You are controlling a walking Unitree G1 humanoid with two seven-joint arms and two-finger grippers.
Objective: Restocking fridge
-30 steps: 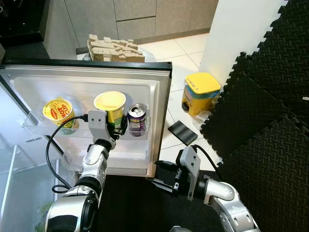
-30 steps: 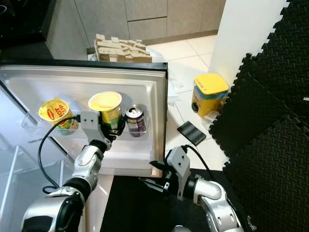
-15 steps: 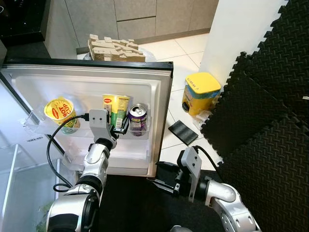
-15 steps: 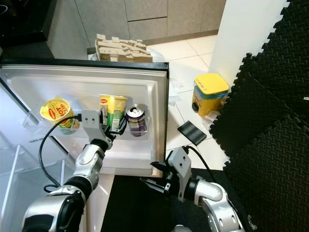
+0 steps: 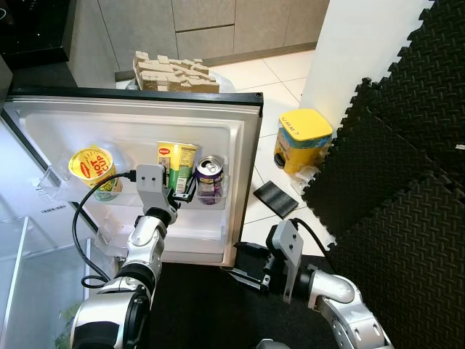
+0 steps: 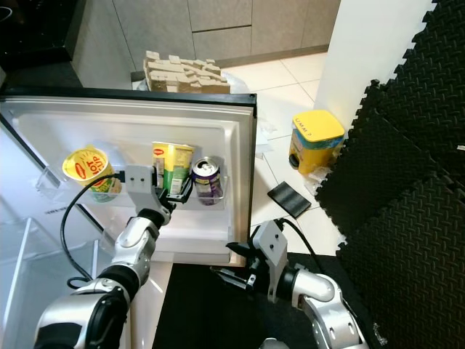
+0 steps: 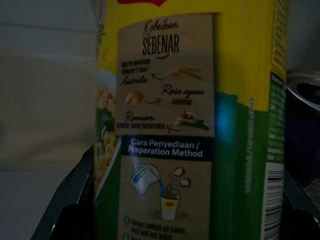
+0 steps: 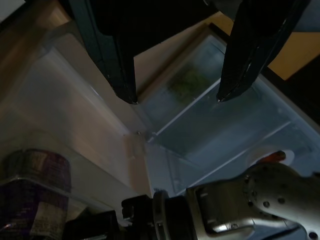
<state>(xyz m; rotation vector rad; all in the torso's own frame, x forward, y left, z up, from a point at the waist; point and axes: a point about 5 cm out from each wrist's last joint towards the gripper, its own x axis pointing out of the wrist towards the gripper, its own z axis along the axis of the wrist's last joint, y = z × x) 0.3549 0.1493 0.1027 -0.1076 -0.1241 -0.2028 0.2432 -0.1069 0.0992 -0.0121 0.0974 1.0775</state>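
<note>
A tall yellow and green noodle cup (image 5: 176, 161) leans back in the clear shelf (image 5: 221, 190) of the open fridge door (image 5: 131, 120). My left gripper (image 5: 179, 195) is shut on its lower half; in the left wrist view the cup (image 7: 190, 125) sits between both black fingers (image 7: 70, 200). A purple can (image 5: 210, 180) stands just right of the cup, and a round yellow "Hot Cup" noodle cup (image 5: 94, 171) leans at the shelf's left end. My right gripper (image 5: 243, 273) hangs open and empty, low by the door's bottom corner.
A yellow tub (image 5: 301, 138) and a small black pad (image 5: 275, 198) lie on the tiled floor right of the door. Black foam mats (image 5: 407, 160) cover the right side. A cardboard tray (image 5: 174, 71) sits beyond the door. Glass fridge shelves (image 5: 22, 269) are at the left.
The noodle cup has turned from near upright, with its lid facing me, to leaning back in the door shelf beside the can. My right arm has stayed put.
</note>
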